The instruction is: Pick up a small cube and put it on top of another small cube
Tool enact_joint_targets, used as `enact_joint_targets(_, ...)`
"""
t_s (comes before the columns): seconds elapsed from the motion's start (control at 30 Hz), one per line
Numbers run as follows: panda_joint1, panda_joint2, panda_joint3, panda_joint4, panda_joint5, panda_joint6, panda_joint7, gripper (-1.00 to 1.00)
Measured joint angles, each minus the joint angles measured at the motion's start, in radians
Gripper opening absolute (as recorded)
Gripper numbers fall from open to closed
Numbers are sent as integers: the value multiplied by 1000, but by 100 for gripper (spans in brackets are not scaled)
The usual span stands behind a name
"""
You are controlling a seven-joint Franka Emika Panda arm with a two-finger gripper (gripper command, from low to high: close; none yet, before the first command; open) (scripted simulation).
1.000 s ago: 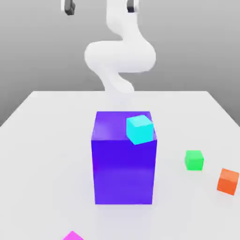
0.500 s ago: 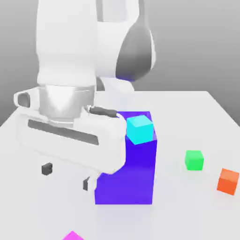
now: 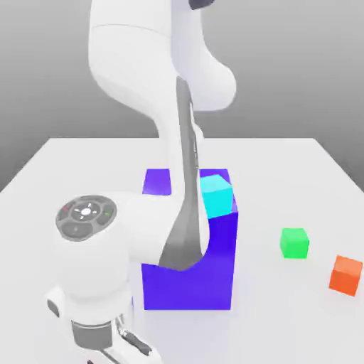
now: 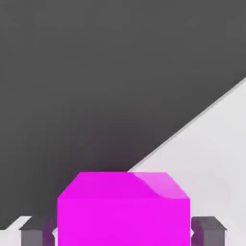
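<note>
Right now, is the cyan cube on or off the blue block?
On: the cyan cube sits atop the blue block, near its front edge.

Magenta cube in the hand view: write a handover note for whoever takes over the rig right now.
Gripper: closed on the magenta cube, one finger against each of two opposite sides.
Other small cubes: cyan on top of the blue-purple block; green and orange on the table, toward the exterior view's right.
Done: the grasp, by the look of it. Whether the cube is off the table I can't tell.
Left: lift, stack on another small cube, release. The task doesn't say which one.
</note>
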State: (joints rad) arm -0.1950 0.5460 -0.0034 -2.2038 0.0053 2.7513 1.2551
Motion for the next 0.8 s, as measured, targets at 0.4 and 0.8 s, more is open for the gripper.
enact_joint_targets(0.4,73,-241,142,-103,21,-112,-111,-100)
enact_joint_targets(0.8,501,-675,479,-538,259,-104,-491,-100)
